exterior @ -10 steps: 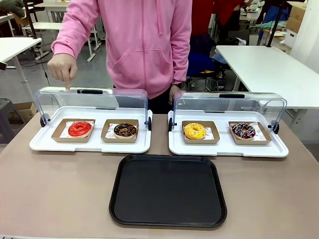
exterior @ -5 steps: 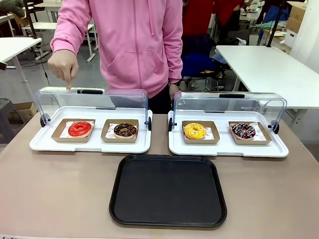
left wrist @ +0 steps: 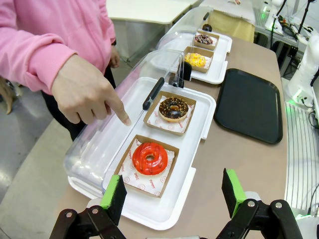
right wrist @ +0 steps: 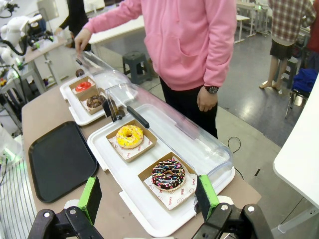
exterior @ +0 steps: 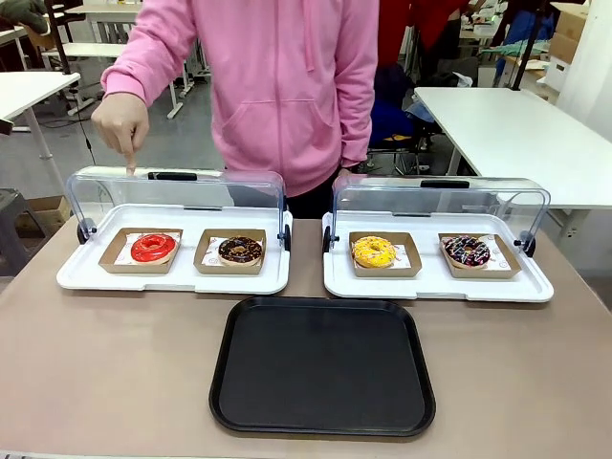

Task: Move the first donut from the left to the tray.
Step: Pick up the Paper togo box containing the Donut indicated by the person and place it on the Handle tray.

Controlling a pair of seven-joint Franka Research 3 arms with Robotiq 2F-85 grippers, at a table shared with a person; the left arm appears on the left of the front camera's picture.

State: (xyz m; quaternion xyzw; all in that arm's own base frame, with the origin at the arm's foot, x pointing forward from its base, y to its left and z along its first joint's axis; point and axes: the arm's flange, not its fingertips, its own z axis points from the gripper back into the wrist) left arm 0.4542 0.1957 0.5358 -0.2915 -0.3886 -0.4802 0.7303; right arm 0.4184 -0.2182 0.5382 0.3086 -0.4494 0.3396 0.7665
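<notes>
Step in hand: pre-grasp, nothing picked yet. Your left claw (left wrist: 174,194) is spread wide with nothing between the green pads, hovering above the near edge of the white display tray (left wrist: 167,215). The red donut (left wrist: 149,158) sits in its brown holder (left wrist: 130,175) just ahead of the claw and below it, inside the span of the two fingers, a bit toward the left finger. The chocolate donut (left wrist: 173,108) lies farther ahead on the same line, so don't overshoot. The clear lid (left wrist: 94,149) is flipped back on the claw's left. The person's hand (left wrist: 87,94) points a finger down at the red one from that side, close to the lid, so keep clear of it.

The black tray (left wrist: 249,102) is ahead and well to the claw's right, with nothing on it.

Your right claw (right wrist: 148,196) is also wide open and holds nothing; it hangs over the sprinkled donut (right wrist: 168,174) on the other display tray, idle for this task.

Next move, my read: go down and forward and close on the holder's sides, not the glaze. The holder is light card, so a hard pinch may buckle it. Then lift clear of the white rim and swing right to the black tray.
</notes>
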